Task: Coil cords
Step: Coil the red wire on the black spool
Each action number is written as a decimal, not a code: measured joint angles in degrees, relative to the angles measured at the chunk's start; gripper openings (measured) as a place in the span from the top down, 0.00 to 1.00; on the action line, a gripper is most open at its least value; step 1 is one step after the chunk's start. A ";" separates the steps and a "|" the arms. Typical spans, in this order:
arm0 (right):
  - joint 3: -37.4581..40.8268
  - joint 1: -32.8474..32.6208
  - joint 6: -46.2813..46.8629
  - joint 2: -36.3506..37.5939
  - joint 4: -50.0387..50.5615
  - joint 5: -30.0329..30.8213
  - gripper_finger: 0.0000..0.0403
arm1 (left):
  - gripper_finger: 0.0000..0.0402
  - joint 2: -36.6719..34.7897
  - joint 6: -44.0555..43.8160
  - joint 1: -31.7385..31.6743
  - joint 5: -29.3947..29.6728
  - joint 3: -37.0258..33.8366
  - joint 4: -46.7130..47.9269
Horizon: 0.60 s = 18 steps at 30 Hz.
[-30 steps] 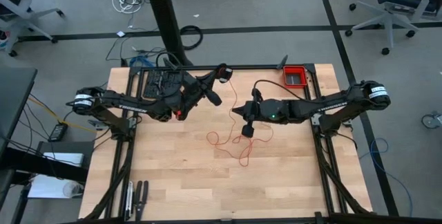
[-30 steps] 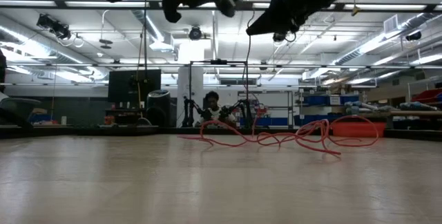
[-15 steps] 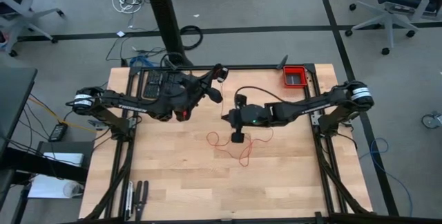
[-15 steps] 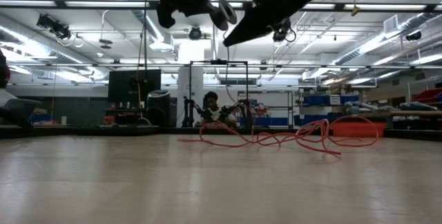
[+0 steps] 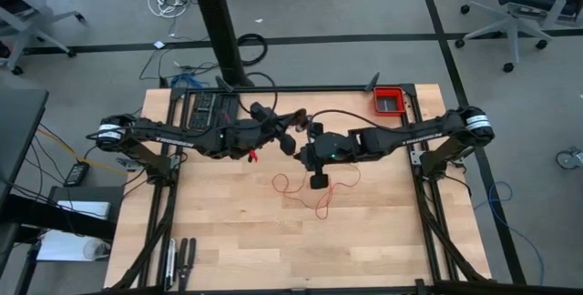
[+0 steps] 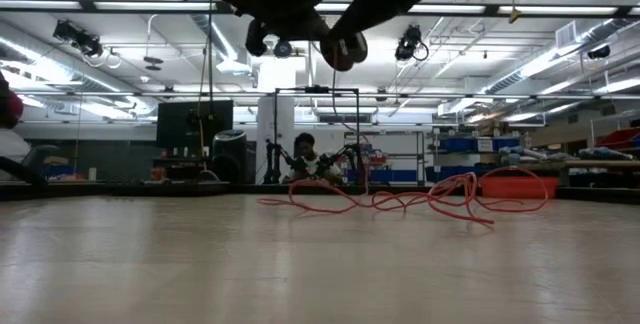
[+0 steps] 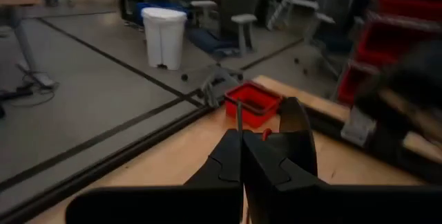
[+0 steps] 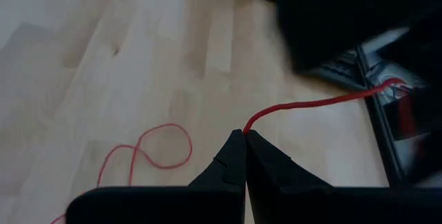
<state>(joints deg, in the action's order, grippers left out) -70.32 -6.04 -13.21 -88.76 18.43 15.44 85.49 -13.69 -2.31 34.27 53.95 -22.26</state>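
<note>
Right wrist view: right pincer (image 8: pixel 244 135) pinches the red cord (image 8: pixel 314 102).

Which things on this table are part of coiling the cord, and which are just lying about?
In the job:
red cord, loose on the table
left gripper, shut on the cord
right gripper, shut on the cord

Lying about:
red bin at the table's far right corner

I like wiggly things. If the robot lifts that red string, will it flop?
Probably very floppy: the red cord lies in loose wavy loops. It looks thin, so likely light. The right tool, shut on it, bends it sharply.
</note>
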 joint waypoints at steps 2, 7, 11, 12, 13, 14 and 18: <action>0.00 -0.18 -0.05 0.52 0.78 1.49 1.00 | 0.99 0.00 1.35 0.07 -0.98 0.00 1.06; 0.02 -0.68 -0.11 3.27 3.15 5.79 1.00 | 0.99 0.00 3.08 0.11 -3.43 -0.06 4.07; 0.02 -0.72 0.05 6.71 5.18 8.49 1.00 | 0.99 0.00 4.54 0.11 -6.33 -0.07 6.14; 0.02 -0.72 0.05 7.52 5.90 9.25 1.00 | 0.99 0.00 5.12 0.11 -6.95 -0.07 6.87; 0.02 -0.70 0.06 8.27 6.63 10.06 1.00 | 0.99 0.00 5.87 0.11 -7.16 -0.07 7.43; 0.02 -0.70 0.07 9.02 7.63 10.69 1.00 | 0.99 -0.01 6.17 0.12 -7.50 -0.07 7.95; 0.02 -0.70 1.67 11.73 14.32 12.07 1.00 | 0.99 -1.05 9.19 0.16 -10.51 -0.07 11.32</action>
<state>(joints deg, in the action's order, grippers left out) -70.30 -6.74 -11.54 -77.02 32.75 27.51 84.45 -4.50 -2.15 23.76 53.89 -10.94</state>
